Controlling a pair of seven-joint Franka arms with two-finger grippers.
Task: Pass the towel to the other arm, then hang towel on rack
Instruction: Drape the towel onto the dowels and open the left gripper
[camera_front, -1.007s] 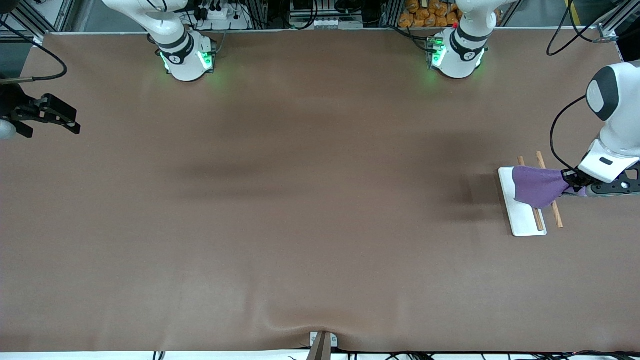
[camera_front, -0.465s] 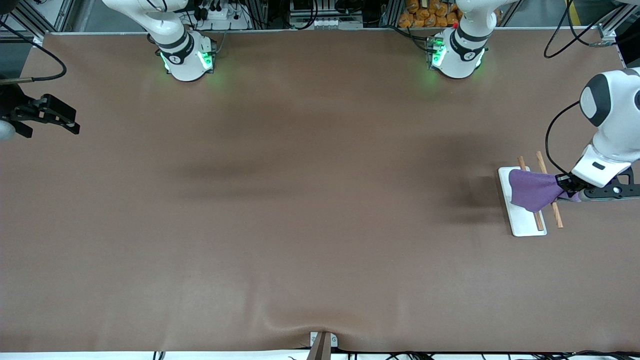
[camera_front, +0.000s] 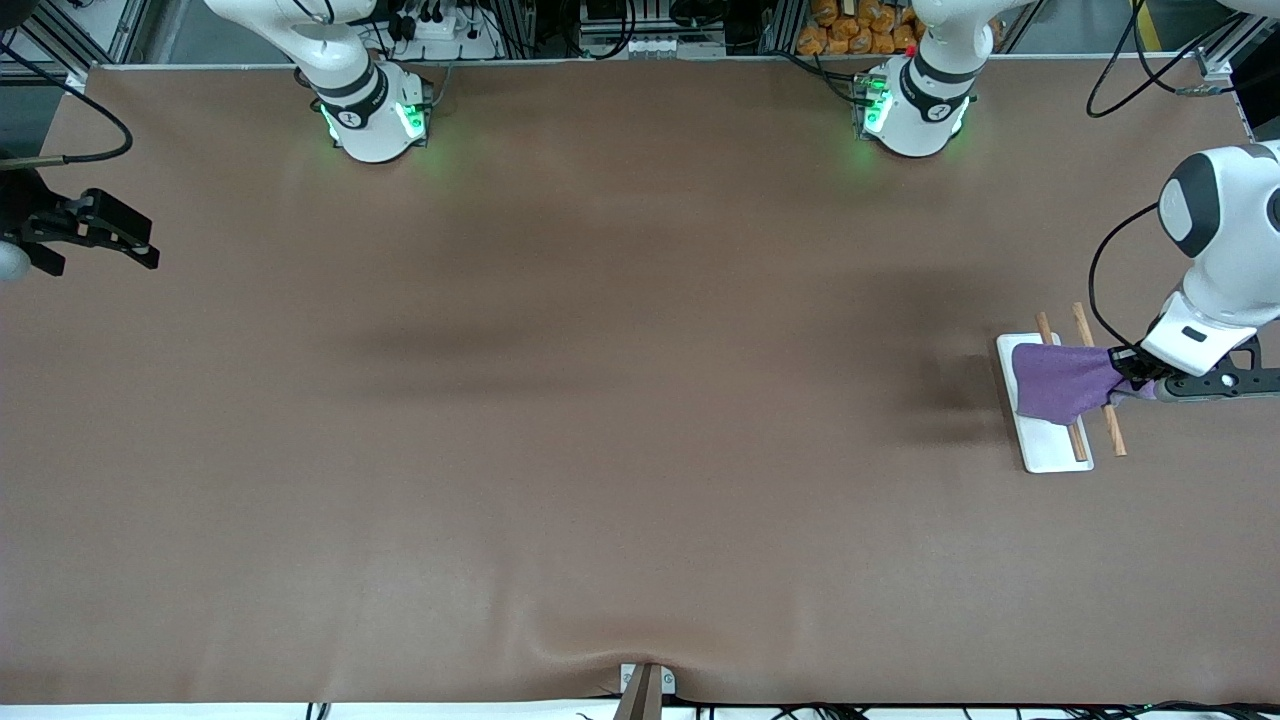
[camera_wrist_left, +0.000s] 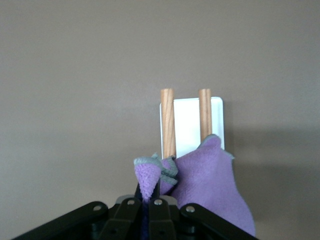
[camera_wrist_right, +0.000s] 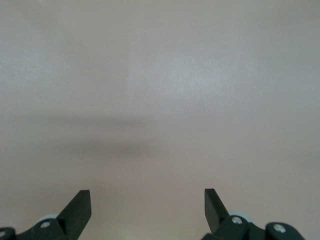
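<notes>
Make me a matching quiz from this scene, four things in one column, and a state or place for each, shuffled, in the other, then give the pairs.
Column one:
1. towel
2. left gripper
3. right gripper
4. rack

Column two:
A. open, holding nothing, at the right arm's end of the table
B. white base with two wooden rods
C. purple, draped over the rods
D. shut on a corner of the cloth

Pairs: 1-C, 2-D, 3-A, 4-B
</notes>
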